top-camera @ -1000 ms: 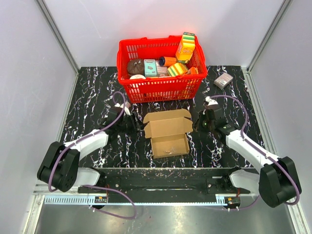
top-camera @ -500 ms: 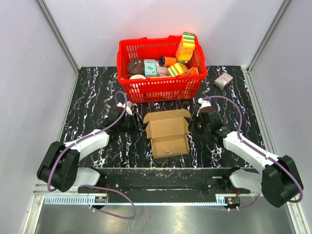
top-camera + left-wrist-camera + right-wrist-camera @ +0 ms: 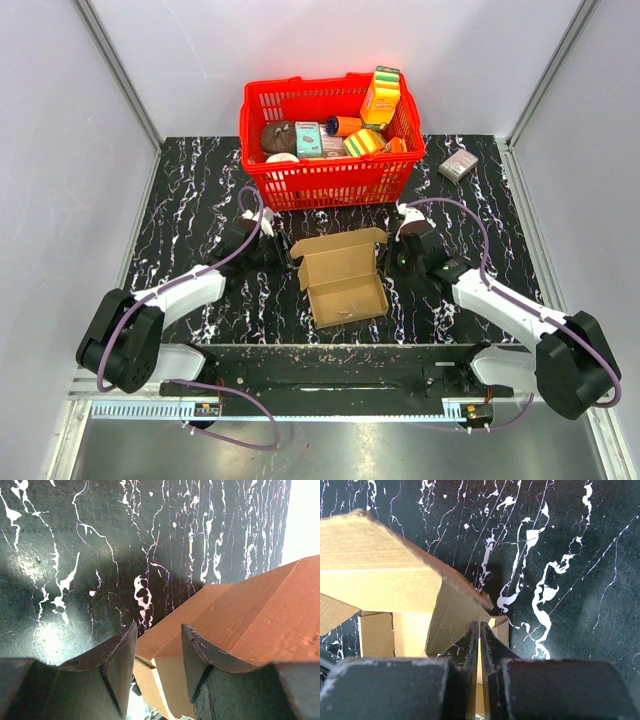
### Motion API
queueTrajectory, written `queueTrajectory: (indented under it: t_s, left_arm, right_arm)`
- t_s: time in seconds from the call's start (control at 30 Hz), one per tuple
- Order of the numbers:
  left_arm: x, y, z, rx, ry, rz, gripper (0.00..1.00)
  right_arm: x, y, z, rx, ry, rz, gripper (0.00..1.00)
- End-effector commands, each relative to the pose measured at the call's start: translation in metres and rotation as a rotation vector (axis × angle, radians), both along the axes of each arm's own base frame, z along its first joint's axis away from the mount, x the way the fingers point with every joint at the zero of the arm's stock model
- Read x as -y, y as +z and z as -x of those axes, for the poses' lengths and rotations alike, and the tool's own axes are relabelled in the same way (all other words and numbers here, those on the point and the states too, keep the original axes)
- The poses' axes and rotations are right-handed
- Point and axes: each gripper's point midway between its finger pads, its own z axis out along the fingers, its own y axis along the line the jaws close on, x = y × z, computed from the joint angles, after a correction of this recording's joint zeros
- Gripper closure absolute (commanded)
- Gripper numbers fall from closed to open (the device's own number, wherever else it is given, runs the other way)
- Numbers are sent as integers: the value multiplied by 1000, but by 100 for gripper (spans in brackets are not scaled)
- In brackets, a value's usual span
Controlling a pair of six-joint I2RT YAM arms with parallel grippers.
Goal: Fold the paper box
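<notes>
Flap-folding stage: paper box [image 3: 345,282] sat part-formed on the table [image 3: 200,180] between the arms; left gripper [image 3: 159,632] half-open astride its left corner, right gripper [image 3: 479,626] closed, empty, tips at the right flap [image 3: 452,617]; next move probably called for pushing that flap inward.

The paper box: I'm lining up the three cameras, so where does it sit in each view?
Top external: paper box in mid-table, just in front of the red basket.
Left wrist: paper box fills the lower right.
Right wrist: paper box fills the left half.
Shared landmark: the black, white-veined table top around it.
</notes>
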Motion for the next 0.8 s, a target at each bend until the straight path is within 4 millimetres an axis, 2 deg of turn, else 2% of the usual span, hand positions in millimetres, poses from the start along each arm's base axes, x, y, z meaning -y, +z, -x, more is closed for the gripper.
queueTrajectory:
  t_s: [0.0, 0.6, 0.77]
  left_arm:
    - [13, 27, -13, 76, -14, 57, 55]
    - [17, 22, -12, 67, -20, 56, 56]
    - [15, 20, -11, 67, -19, 45, 56]
  right_arm:
    - [-18, 25, -13, 68, 5, -58, 91]
    - [-33, 24, -13, 79, -8, -99, 92]
    - [-20, 29, -12, 103, -41, -60, 92]
